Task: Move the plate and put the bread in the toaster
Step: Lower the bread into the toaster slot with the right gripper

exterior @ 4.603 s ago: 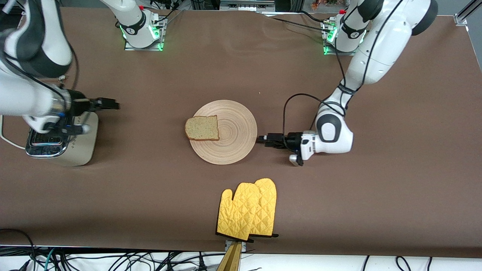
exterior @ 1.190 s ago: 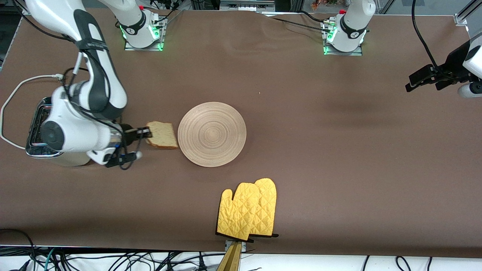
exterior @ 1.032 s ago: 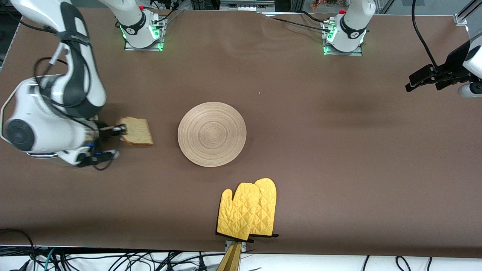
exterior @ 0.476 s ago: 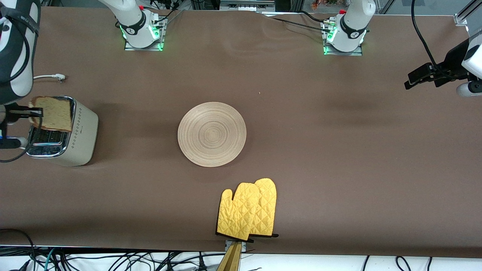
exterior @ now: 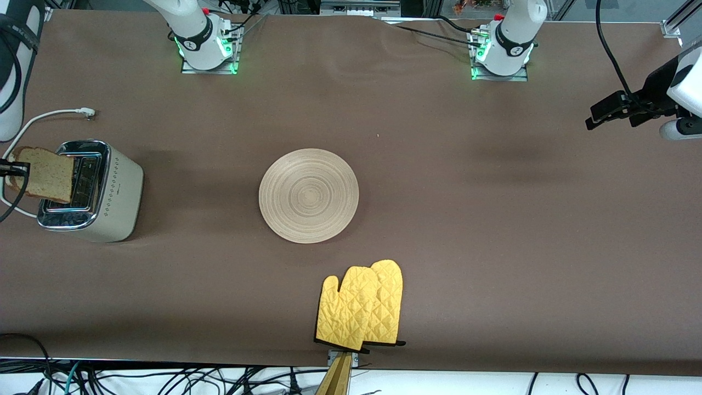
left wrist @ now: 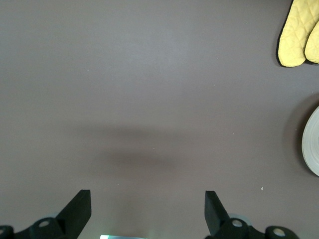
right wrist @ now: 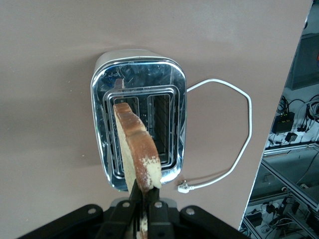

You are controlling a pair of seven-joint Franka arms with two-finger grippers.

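The brown speckled bread (exterior: pixel 45 174) hangs on edge over the toaster (exterior: pixel 90 192), pinched at its crust by my right gripper (exterior: pixel 16 169), which is shut on it. In the right wrist view the bread (right wrist: pixel 139 152) hangs above one slot of the chrome-topped toaster (right wrist: pixel 172 84), with the gripper (right wrist: pixel 144 211) clamped on its lower edge. The light-wood plate (exterior: pixel 309 195) lies bare at the table's middle. My left gripper (exterior: pixel 606 118) waits open in the air over the left arm's end of the table, and its wrist view shows its spread fingers (left wrist: pixel 79 211) above bare cloth.
Two yellow oven mitts (exterior: pixel 362 307) lie near the front edge, nearer the camera than the plate. The toaster's white cord (exterior: pixel 49 115) loops on the cloth toward the robots' bases. The left wrist view catches a mitt (left wrist: pixel 299 32) and the plate's rim (left wrist: pixel 311 149).
The right gripper lifted the bread from the plate, carried it to the toaster, and has just shifted it toward the right arm's end, over a slot. The left arm has moved up and away from the plate.
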